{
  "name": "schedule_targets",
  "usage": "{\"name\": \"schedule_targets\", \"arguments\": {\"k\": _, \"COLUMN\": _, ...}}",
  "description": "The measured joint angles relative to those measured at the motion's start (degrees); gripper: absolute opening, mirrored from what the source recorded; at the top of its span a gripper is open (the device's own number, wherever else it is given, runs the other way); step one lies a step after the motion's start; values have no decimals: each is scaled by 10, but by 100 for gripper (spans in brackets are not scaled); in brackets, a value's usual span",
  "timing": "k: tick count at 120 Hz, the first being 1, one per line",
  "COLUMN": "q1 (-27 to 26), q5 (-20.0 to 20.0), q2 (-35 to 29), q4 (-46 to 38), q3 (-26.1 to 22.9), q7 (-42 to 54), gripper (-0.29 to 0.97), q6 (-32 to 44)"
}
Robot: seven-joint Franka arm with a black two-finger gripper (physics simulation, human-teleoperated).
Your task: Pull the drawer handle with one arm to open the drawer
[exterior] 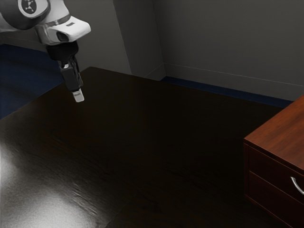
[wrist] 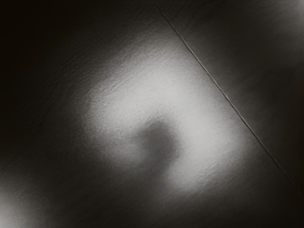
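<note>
Well, arm [exterior: 61, 29] high over the table [exterior: 142, 142], jaws downward, openness unclear, drawer handle [exterior: 297, 185] well apart.

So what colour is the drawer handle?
Silvery grey drawer handle, against the reddish-brown cabinet; the exterior view shows it best.

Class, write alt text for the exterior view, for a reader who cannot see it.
The robot's gripper hangs above a dark table at the exterior view's upper left, far from a reddish wooden cabinet at the lower right. The cabinet's drawer looks shut, its curved metal handle untouched.
</note>
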Motion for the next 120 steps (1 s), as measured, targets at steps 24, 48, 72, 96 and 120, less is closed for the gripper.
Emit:
{"name": "schedule_targets", "arguments": {"k": 24, "q1": -2, "q5": -4, "q2": -1, "q4": 0, "q3": 0, "q7": 0, "gripper": 68, "q6": 0}}
{"name": "schedule_targets", "arguments": {"k": 48, "q1": -117, "q5": -27, "q2": -77, "q4": -64, "q3": -52, "q7": -1, "gripper": 68, "q6": 0}}
{"name": "schedule_targets", "arguments": {"k": 72, "q1": -164, "q5": -43, "q2": -83, "q4": -111, "q3": -172, "q7": 39, "gripper": 68, "q6": 11}}
{"name": "schedule_targets", "arguments": {"k": 96, "q1": -225, "q5": -14, "q2": -61, "q4": -139, "q3": -217, "q7": 114, "gripper": 68, "q6": 99}}
{"name": "schedule_targets", "arguments": {"k": 120, "q1": -192, "q5": 6, "q2": -21, "q4": -139, "q3": -221, "q7": 185, "gripper": 68, "q6": 209}}
